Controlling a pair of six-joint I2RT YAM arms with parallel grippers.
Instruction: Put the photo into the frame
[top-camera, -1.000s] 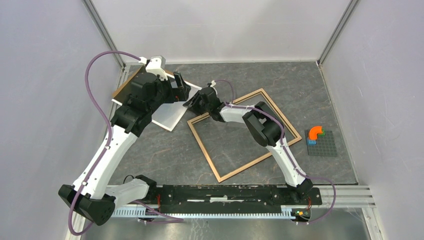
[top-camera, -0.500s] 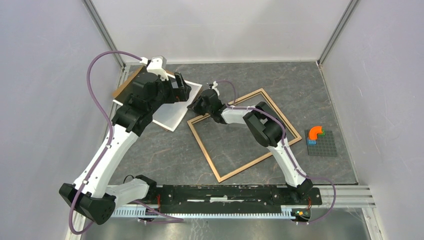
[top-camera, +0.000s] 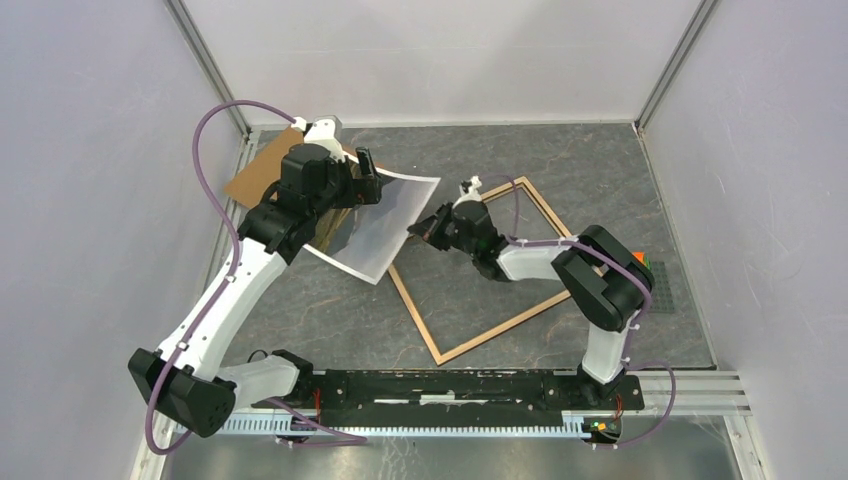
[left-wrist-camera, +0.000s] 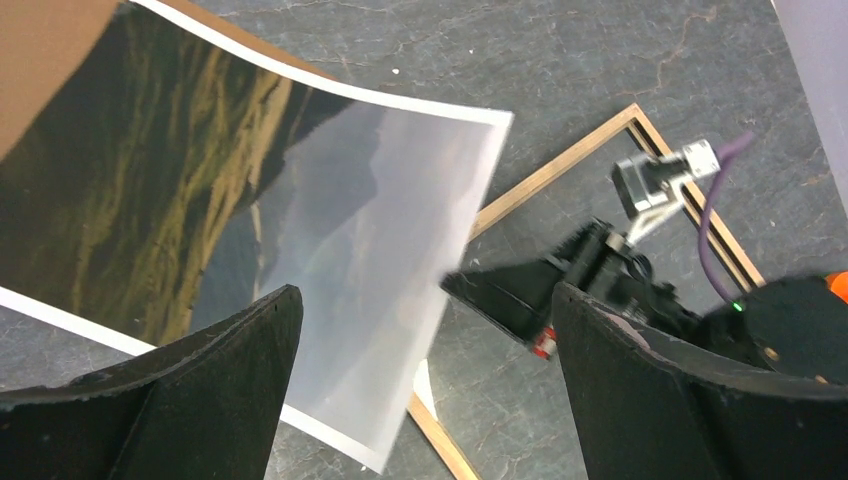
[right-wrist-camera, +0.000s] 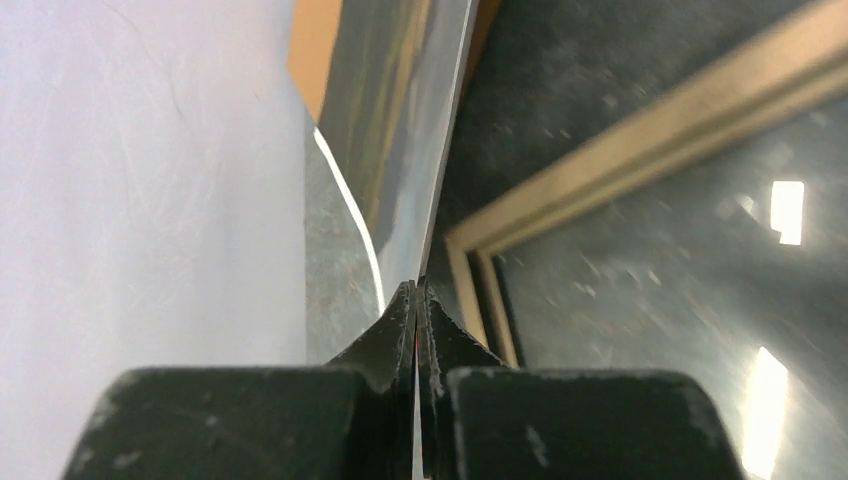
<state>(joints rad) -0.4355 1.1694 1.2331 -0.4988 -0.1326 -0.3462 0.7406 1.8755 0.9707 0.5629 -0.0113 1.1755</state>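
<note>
Photo (top-camera: 385, 225): picture face up, lifted and bowed, at 9 o'clock of the frame (top-camera: 520, 322), one corner over the frame's left corner, far end toward a brown board (top-camera: 258, 172). Right gripper (right-wrist-camera: 415, 290): fingers pinched together on the photo's right edge, with the frame opening at about 4 o'clock from it, so this is the nearer arm. Left gripper (left-wrist-camera: 420, 300): fingers spread wide, holding nothing, seemingly poised above the photo.

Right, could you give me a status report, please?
Left gripper open over the photo. Right gripper shut on photo's edge, picture side up, overlapping a frame corner. Right arm spans the frame.
</note>
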